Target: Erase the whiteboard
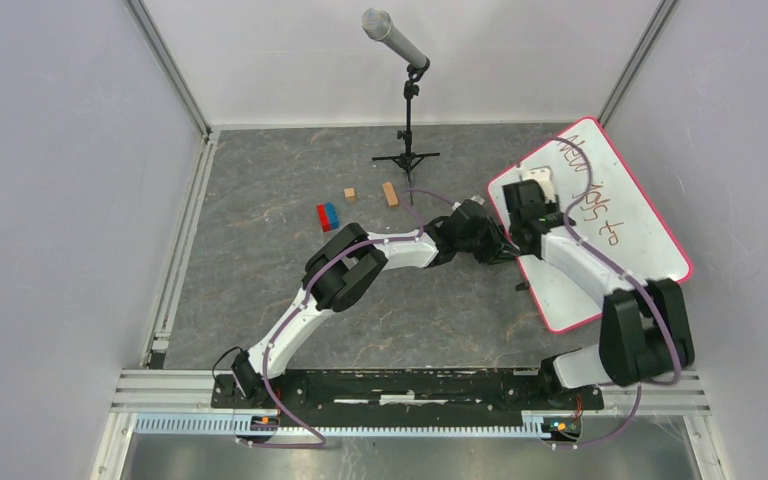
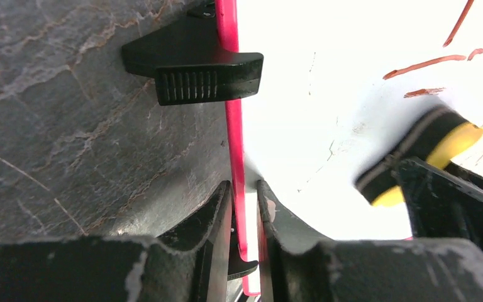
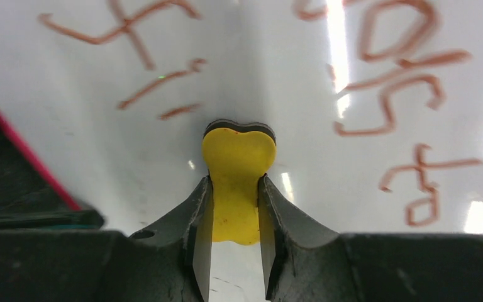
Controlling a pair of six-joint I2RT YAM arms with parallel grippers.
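From above, the whiteboard (image 1: 650, 245) lies flat on the table (image 1: 260, 260) toward 3 o'clock, its long side running from about 12 to 5 o'clock, with reddish handwriting (image 1: 592, 190) down its upper half. The left gripper (image 1: 508, 252) reaches across to the board's 9 o'clock edge, and the right gripper (image 1: 535, 195) hovers over the upper part of the board. A microphone stand (image 1: 407, 110) sits at 12 o'clock, with small blocks (image 1: 329, 215) near the middle. In the left wrist view the two fingers are clenched on the board's red rim (image 2: 233, 138), just below a black clip (image 2: 195, 72) at 11 o'clock, pinning the board. At 3 o'clock a yellow eraser (image 2: 422, 154) with a dark felt face is held above the white surface. The right wrist view shows its fingers grasping that eraser by its narrow waist, felt side toward the board. Strokes lie at 10 and 11 o'clock, and more words from 1 to 4 o'clock. Wiping seems barely begun, since most of the writing is unwiped. The next move calls for sweeping the eraser toward 12 and then 2 o'clock under steady pressure, while the left grip stops the board from sliding.
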